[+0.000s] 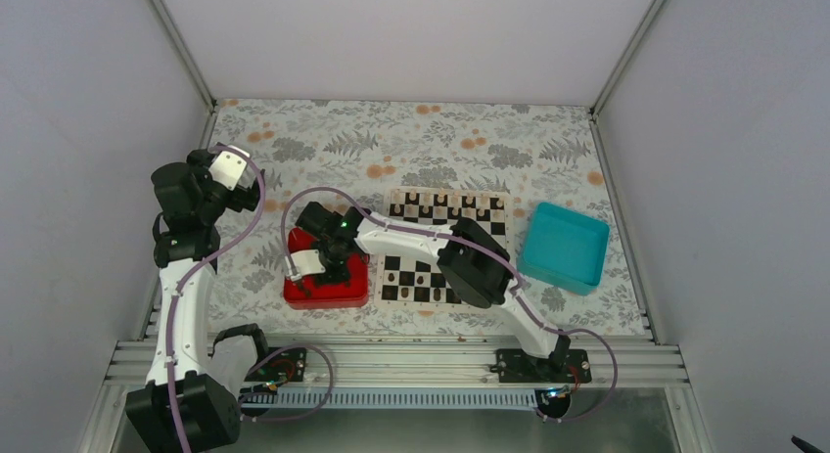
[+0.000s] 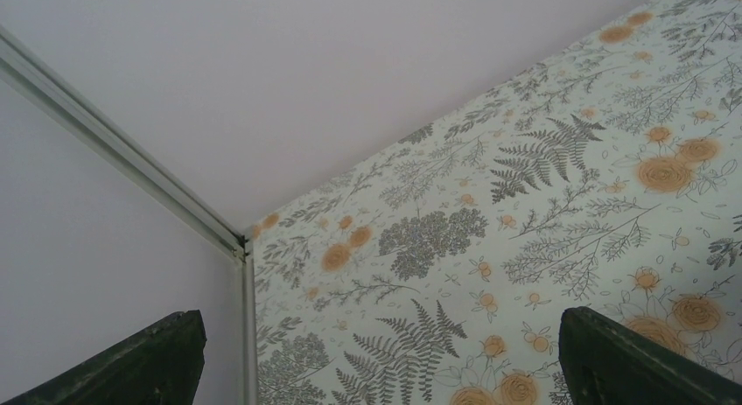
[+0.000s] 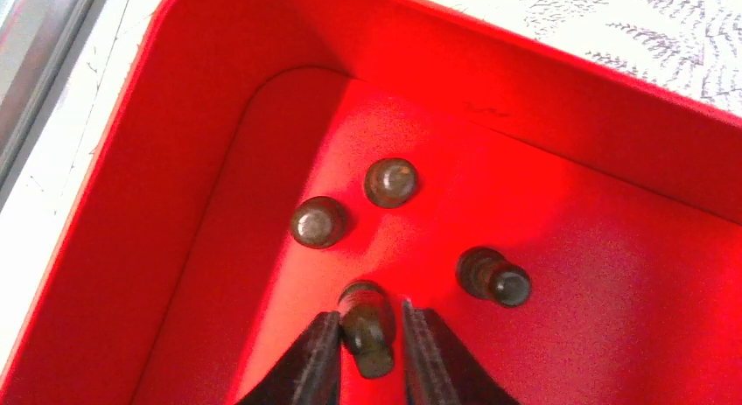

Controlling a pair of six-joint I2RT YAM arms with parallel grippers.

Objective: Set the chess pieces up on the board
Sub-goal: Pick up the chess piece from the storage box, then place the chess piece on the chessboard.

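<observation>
In the right wrist view, several dark chess pieces lie in the red tray (image 3: 490,64). My right gripper (image 3: 367,313) is closed around one chess piece (image 3: 367,324) resting on the tray floor, a finger on each side. Three more pieces (image 3: 391,182) (image 3: 317,221) (image 3: 494,276) sit just beyond it. From above, the right gripper (image 1: 328,267) reaches into the red tray (image 1: 328,294), left of the board (image 1: 411,206). Other dark pieces (image 1: 423,277) stand on the board's near rows. My left gripper (image 2: 376,331) is open and empty, raised at the far left (image 1: 235,169).
A teal tray (image 1: 563,246) sits to the right of the board. A row of pale-topped pieces (image 1: 452,201) lines the board's far edge. The right arm's elbow (image 1: 475,262) hangs over the board's near right part. Walls enclose the patterned tabletop (image 2: 542,212).
</observation>
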